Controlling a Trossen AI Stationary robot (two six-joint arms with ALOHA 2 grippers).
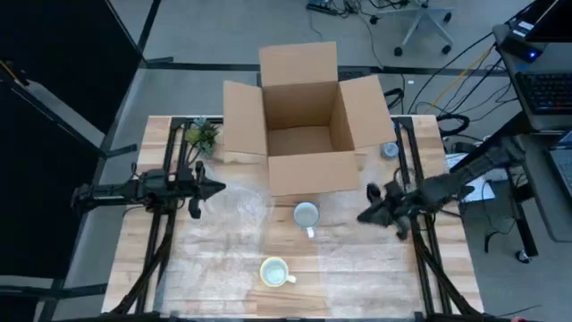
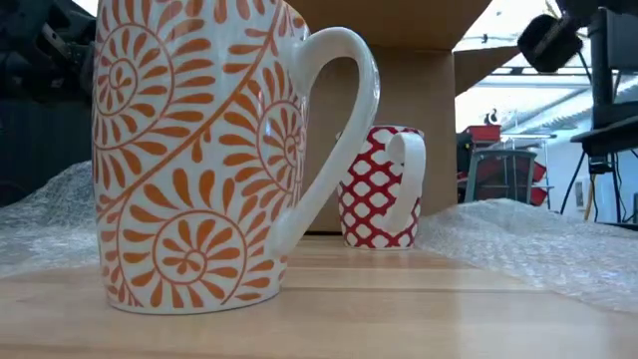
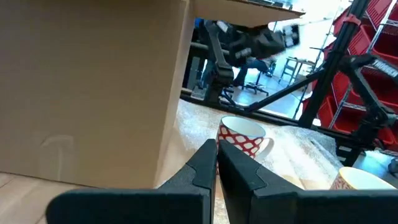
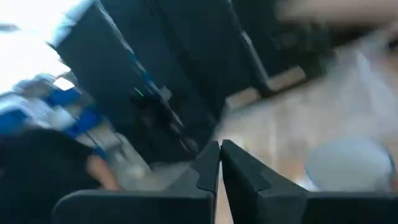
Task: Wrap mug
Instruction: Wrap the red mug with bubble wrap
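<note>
Two mugs stand upright on their bases on the wooden table. The red-and-white lattice mug is just in front of the cardboard box. The orange-scroll mug is nearer the front edge. Clear bubble wrap lies flat to the left and right of the mugs. My left gripper hovers shut over the left wrap, pointing at the red mug. My right gripper is shut to the right of the red mug. Neither holds anything.
An open cardboard box stands at the table's far middle, flaps spread. A small green plant sits at the far left. A small round object lies at the far right. Black frame rails run down both sides of the table.
</note>
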